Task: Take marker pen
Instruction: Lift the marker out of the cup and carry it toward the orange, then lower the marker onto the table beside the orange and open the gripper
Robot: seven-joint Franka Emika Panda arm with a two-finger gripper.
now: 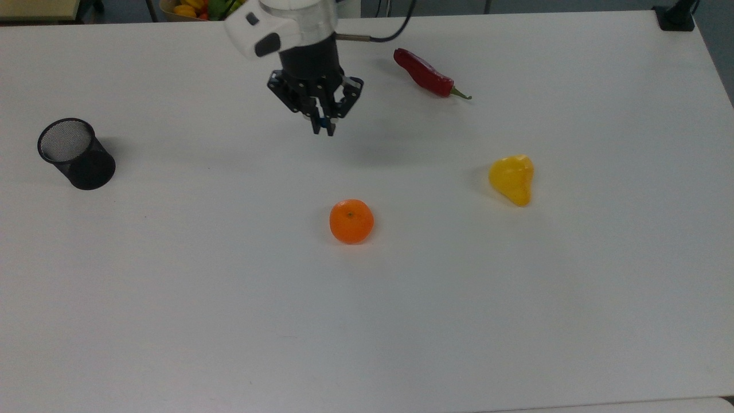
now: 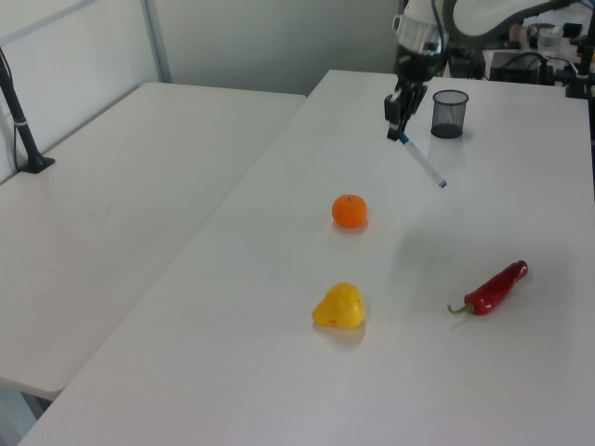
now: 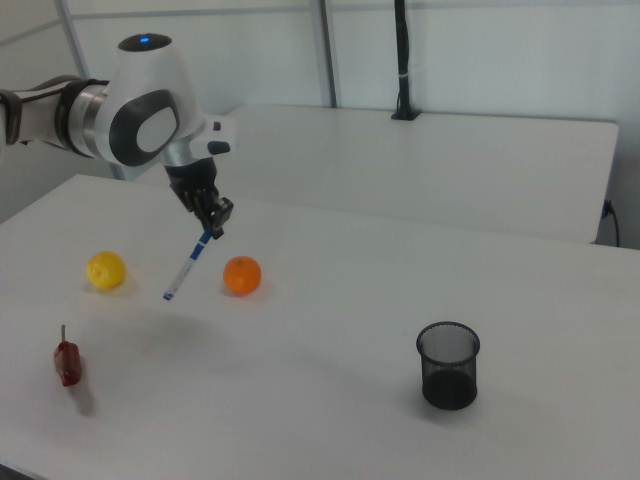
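No text can be read anywhere (the marker pen (image 3: pixel 187 266) included).
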